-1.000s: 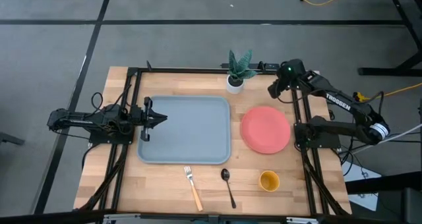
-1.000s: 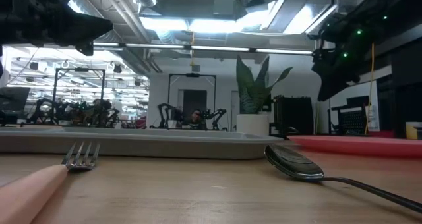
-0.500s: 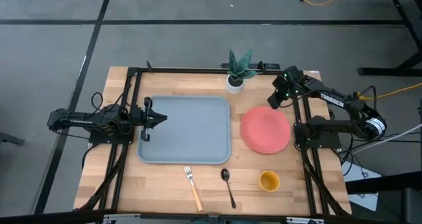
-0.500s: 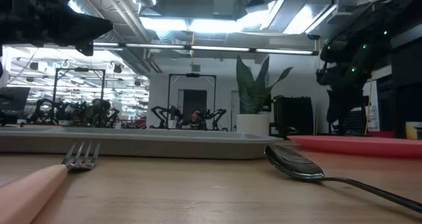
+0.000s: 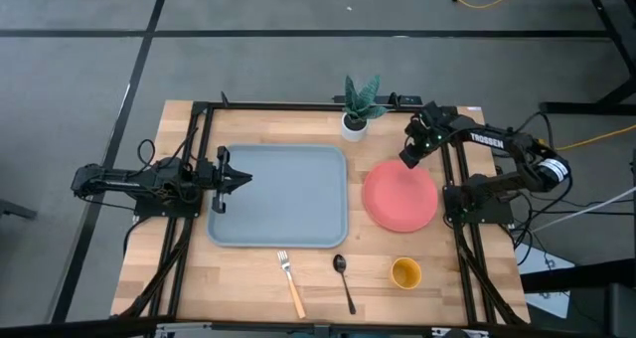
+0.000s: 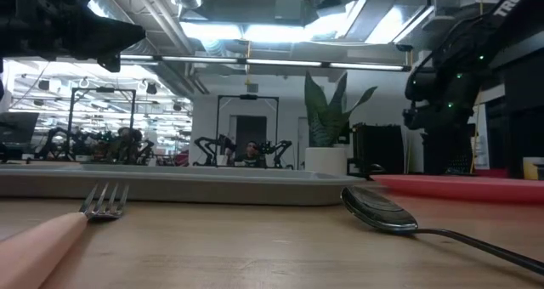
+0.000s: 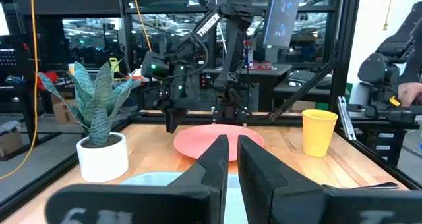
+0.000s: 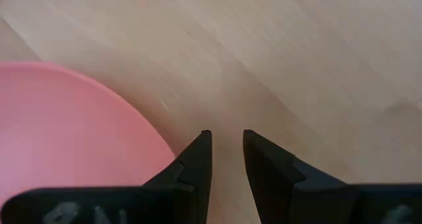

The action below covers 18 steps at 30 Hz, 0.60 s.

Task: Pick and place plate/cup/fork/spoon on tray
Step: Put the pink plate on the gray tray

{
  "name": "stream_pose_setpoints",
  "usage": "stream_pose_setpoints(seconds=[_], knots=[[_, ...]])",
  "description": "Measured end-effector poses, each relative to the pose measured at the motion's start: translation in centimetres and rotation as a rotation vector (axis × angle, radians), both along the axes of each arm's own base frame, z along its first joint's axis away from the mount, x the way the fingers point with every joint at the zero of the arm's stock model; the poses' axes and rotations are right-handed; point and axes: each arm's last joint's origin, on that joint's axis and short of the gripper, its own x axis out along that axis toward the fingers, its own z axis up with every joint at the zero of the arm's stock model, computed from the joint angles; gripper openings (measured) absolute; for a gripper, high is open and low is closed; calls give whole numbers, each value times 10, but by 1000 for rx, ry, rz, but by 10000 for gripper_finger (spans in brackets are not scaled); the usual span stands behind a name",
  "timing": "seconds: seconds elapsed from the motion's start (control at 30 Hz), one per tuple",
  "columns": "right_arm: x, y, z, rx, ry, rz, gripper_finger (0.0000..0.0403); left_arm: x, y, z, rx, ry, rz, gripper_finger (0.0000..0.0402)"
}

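Observation:
The coral-red plate (image 5: 399, 196) lies flat on the wood table, to the right of the grey-blue tray (image 5: 278, 195). The yellow-orange cup (image 5: 405, 272) stands near the front edge. The fork (image 5: 290, 283) and the dark spoon (image 5: 344, 278) lie in front of the tray. My right gripper (image 5: 407, 159) points down above the table just beyond the plate's far rim (image 8: 132, 128). Its fingers are a little apart (image 8: 226, 137) and hold nothing. My left gripper (image 5: 246, 177) is shut and empty over the tray's left part.
A white pot with a green plant (image 5: 358, 107) stands at the table's far edge, between the tray and my right gripper. Black frame rails run along the left and right sides of the table. Bare wood lies between the tray and the plate.
My right gripper has come down and toward the table's near edge, tipping to point down, from near the far right corner to just beyond the plate's far rim. The plate, cup, fork, spoon and tray have not moved.

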Motion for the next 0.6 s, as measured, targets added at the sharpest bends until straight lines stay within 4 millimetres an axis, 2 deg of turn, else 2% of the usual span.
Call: stream_pose_setpoints(seconds=[0.6], knots=[[6, 7, 1, 38, -26, 136, 92, 0, 0, 0, 0, 4, 0, 27]])
